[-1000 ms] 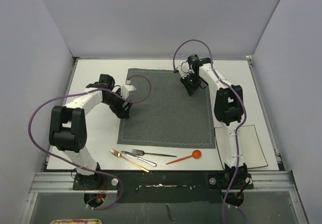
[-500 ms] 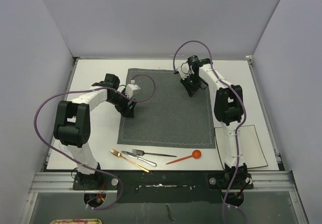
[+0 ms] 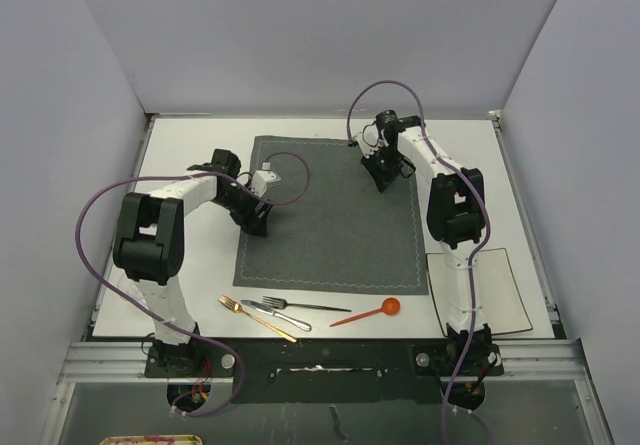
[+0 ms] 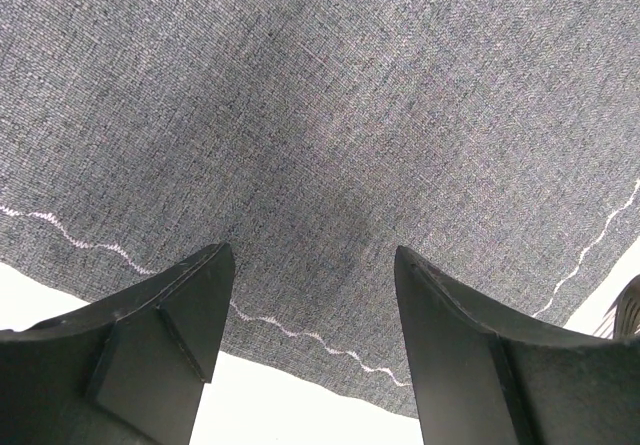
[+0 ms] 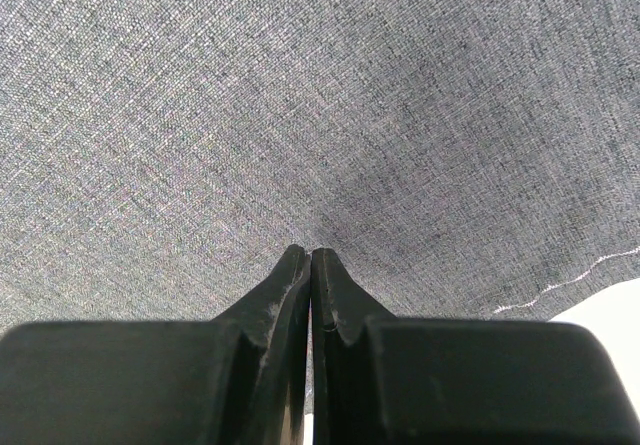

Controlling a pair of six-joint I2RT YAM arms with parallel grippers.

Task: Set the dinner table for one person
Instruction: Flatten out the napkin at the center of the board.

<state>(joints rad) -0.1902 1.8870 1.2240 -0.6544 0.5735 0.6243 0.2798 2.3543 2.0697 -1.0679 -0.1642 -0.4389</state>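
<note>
**Placemat Down, Plate and Cutlery Wait Along the Near Edge**

The white counter (image 3: 180, 143) carries everything for a one-person setting. A dark grey stitched placemat (image 3: 330, 235) lies flat across the middle, a little askew to the counter's edges. It looks to be the base of the setting, and no plate or cutlery sits on it yet.

At the near right, against the right arm (image 3: 455, 210), rests a square off-white plate (image 3: 503, 290). The part that shows holds nothing, and the arm hides its left side.

The left tool (image 3: 257, 221) hangs low at the mat's left edge, jaws well apart with nothing between them. Its wrist camera sees only woven cloth, a strip of white counter and the tines of a fork.

The right tool (image 3: 383, 177) is down near the mat's far right corner, jaws shut tip to tip. Whether they nip any cloth cannot be told. With one tool at each side of the mat, the arms are probably squaring or smoothing it before anything is laid.

Just off the mat's near edge, four pieces lie close together:
- a gold utensil (image 3: 258, 318)
- a silver fork (image 3: 272, 302)
- a second silver piece (image 3: 290, 318)
- an orange-red spoon (image 3: 370, 314), furthest right

They are likely parked there within reach of either arm.
</note>
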